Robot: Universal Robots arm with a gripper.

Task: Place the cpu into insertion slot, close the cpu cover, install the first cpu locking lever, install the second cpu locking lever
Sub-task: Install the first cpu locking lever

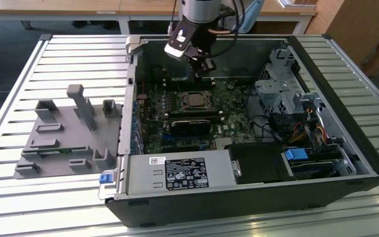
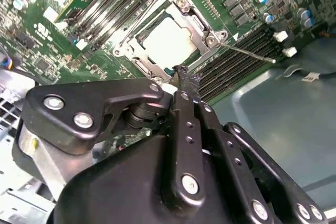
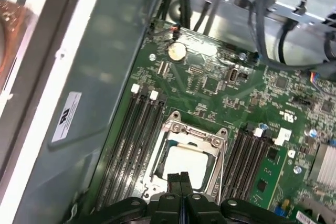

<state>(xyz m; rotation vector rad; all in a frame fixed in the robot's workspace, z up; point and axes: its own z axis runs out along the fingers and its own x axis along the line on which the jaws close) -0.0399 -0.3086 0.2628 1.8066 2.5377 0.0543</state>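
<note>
My jaws are pressed together with nothing in them. They hang just above one edge of the insertion slot [image 3: 159,162]. The cpu [image 3: 185,160] lies inside the insertion slot. The cpu cover [image 3: 193,134] is down over it, I think to keep it flat. One thin locking lever [image 2: 253,54] sticks out beside the insertion slot and looks unhooked.

The exterior view looks steeply down from outside onto the whole open computer case [image 1: 242,200] on the slatted table [image 1: 18,74]; both wrist views ride close above the motherboard [image 3: 210,85], facing down past the gripper [image 3: 179,178]; all three share the cpu [image 3: 185,160] and its surroundings.
</note>
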